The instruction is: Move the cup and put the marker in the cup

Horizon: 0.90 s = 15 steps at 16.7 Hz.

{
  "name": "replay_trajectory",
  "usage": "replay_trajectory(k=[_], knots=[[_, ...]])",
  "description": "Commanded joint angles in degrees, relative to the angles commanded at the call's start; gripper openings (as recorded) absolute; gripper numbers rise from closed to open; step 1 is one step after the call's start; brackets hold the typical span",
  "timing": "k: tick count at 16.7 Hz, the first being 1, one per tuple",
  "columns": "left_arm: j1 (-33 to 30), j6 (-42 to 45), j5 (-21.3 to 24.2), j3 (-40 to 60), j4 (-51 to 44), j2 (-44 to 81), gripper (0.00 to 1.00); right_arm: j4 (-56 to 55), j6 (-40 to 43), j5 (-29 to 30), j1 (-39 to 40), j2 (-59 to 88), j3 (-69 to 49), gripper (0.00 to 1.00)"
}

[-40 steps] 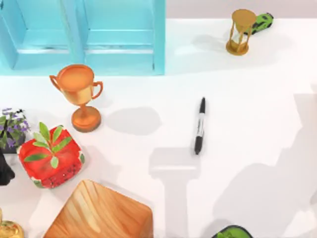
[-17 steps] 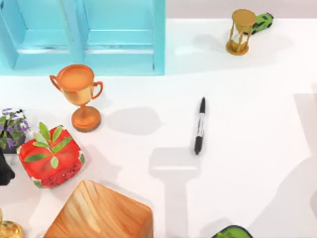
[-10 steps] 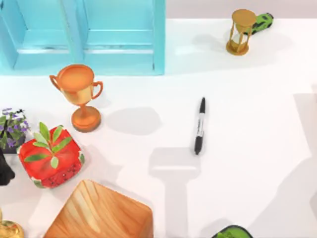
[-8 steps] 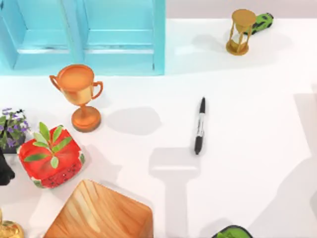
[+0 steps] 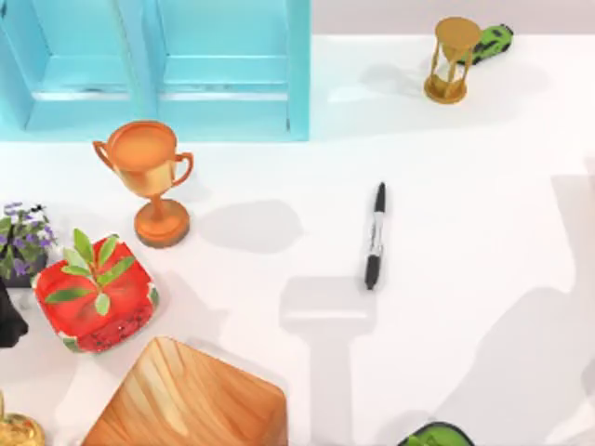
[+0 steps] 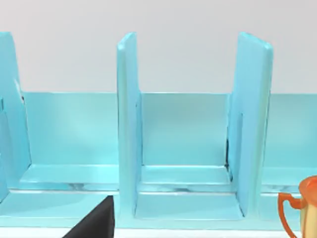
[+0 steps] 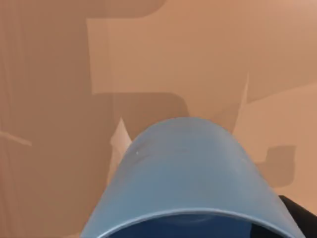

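At the table's far left edge, in the top view, stand a purple-flowered plant and a red planter with green leaves. An orange trophy cup stands upright behind the planter, in front of the light-blue shelf unit. A wooden block lies near the front edge.

Our left wrist view faces the shelf unit's upright dividers, with the trophy's handle at the frame's edge. We cannot tell how our left gripper's fingers stand.

The marker lies flat on the white table near the middle, well apart from everything else.

An hourglass stands at the far right beside a green toy car.

Our right wrist view looks over a blue cup, close up against a brown background. We cannot tell whether our right gripper's fingers grip it.
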<state>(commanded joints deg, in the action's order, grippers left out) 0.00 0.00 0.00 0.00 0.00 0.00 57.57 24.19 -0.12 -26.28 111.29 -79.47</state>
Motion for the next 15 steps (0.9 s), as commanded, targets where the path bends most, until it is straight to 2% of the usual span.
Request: replay_trajectory(k=[8, 15], knots=[[0.0, 0.0, 0.0, 0.0, 0.0, 0.0, 1.0, 24.4, -18.1, 0.2, 19.2, -10.5, -12.8, 0.0], [0.0, 0.0, 0.0, 0.0, 0.0, 0.0, 1.0, 26.2, -20.2, -0.1, 21.1, -11.6, -13.9, 0.0]])
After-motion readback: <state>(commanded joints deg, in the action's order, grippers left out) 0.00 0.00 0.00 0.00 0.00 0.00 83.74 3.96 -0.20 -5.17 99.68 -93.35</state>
